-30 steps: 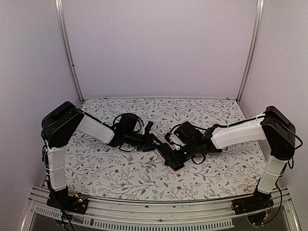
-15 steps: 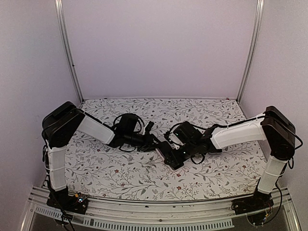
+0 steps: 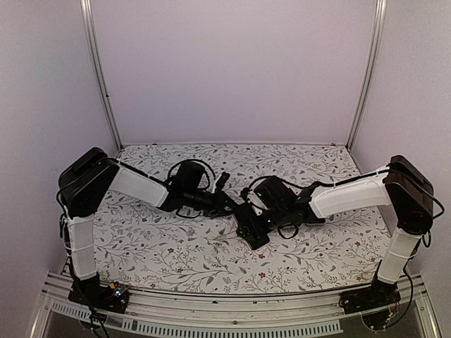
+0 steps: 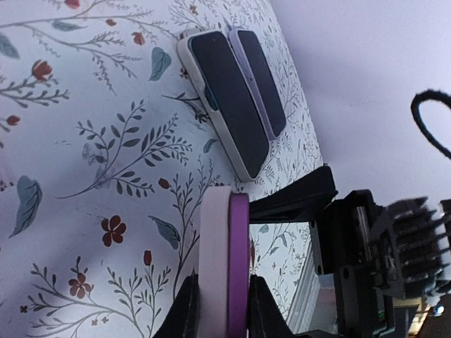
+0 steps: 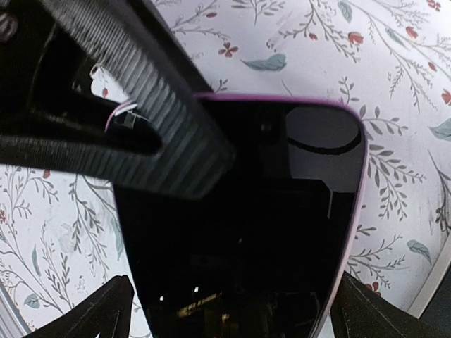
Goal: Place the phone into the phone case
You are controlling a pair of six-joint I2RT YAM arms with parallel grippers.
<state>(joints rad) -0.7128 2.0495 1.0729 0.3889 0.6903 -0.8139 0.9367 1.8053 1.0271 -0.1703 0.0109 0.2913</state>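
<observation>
The phone is a black slab at mid table between both arms. In the right wrist view its dark screen has a purple rim. My right gripper has a finger at each long edge and is open around it; it also shows in the top view. In the left wrist view the phone's purple edge lies against the pale pink phone case. My left gripper is shut across both, and it also shows in the top view. One of its ribbed fingers crosses the screen's far corner.
A small white-rimmed object with two dark panels lies on the floral mat beyond the left gripper. Black cables loop over both wrists. Metal posts stand at the back corners and a rail runs along the near edge.
The left wrist has risen slightly. The phone has turned a little and moved slightly away with the left gripper still on it.
</observation>
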